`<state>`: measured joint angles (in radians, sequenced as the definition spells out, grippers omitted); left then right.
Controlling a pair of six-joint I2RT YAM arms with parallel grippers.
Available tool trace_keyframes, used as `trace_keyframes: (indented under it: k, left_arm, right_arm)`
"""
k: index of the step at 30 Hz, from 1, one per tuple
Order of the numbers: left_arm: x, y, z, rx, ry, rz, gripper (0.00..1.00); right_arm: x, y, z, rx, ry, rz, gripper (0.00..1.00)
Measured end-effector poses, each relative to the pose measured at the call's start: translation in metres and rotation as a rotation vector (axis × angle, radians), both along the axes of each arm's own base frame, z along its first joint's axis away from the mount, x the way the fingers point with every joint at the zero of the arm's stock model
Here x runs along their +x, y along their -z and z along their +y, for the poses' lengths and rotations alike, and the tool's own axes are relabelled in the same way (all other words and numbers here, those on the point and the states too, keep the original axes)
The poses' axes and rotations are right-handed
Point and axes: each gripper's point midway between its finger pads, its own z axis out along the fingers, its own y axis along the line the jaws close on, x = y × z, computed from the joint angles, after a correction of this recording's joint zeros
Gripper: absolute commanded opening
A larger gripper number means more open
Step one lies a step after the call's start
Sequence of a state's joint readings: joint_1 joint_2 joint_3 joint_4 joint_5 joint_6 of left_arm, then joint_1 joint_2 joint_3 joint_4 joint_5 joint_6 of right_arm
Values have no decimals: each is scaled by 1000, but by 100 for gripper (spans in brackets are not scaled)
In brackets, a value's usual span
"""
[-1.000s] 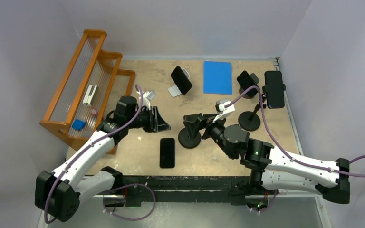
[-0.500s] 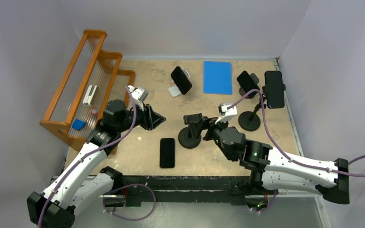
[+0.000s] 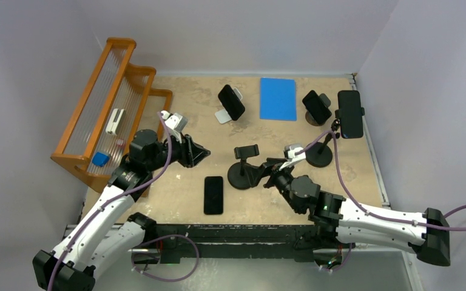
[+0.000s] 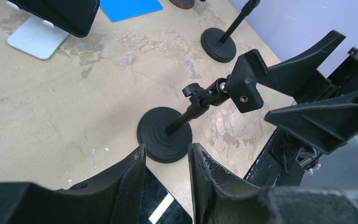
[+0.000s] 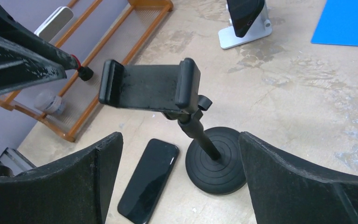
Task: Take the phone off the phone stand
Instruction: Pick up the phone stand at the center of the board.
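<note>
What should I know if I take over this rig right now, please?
Left gripper: slightly open, empty, above the table near the stand.
Right gripper: wide open, empty, facing the stand's clamp.
Phone: flat on the table beside the stand's base, touched by neither gripper.
Done: the clamp is empty, the phone is off.
Left: probably only drawing both arms back.

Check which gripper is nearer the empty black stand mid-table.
Right. The right gripper sits just right of the empty stand, by its base, jaws wide and facing it. The left gripper is farther off on the stand's left side.
</note>
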<state>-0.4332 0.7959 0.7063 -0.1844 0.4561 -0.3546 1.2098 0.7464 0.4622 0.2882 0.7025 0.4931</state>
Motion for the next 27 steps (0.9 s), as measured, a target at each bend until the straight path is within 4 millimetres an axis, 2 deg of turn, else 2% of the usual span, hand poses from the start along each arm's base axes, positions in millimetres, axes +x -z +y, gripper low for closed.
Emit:
trace_keyframes:
  k: [5,8,13,16,27]
  left_arm:
    - [0,0,1,2,-2,2,36]
    - [0,1,1,4,-7,2,36]
    - [0,2,3,10,-14,6,36]
    - [0,2,3,13,-15,2,36]
    - [0,1,4,12,-16,0,36]
  right_arm:
    - [0,17,4,-20,-28,-41,92]
    - [4,26,13,-45,-35,-60,90]
    - [8,53,24,-81,-48,-84,86]
    - [9,61,24,-61,-50,-114,83]
    - [17,48,39,35,-38,-211,69]
